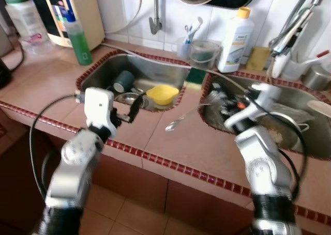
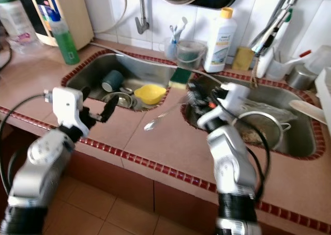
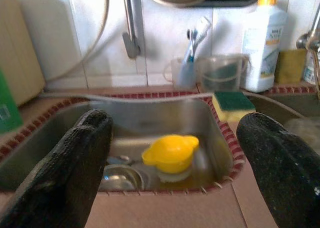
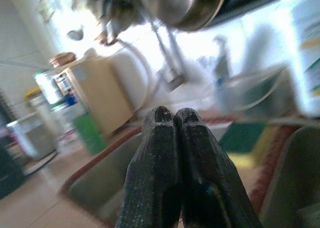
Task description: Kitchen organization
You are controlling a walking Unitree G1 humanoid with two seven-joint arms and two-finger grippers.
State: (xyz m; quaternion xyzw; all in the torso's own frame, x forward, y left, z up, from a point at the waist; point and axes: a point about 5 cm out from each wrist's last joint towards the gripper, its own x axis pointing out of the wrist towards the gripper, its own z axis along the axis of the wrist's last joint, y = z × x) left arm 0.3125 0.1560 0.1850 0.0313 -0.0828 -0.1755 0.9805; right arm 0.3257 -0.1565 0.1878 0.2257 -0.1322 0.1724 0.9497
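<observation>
Lying beyond the spread left gripper [image 3: 175,173]: yellow bowl [image 3: 170,152] in sink [image 3: 220,138].

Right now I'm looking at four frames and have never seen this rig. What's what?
It is a humanoid robot at a tiled kitchen counter with two sinks. The two wide pictures come from its head camera, and the other two from cameras on its wrists.

The left gripper hovers at the left sink, fingers apart, facing a yellow bowl. The right gripper is by the right sink, fingers pressed together.

A spoon over the counter points its handle toward the right gripper, which is holding it. A sponge sits between the sinks, and a white bottle stands behind it.
</observation>
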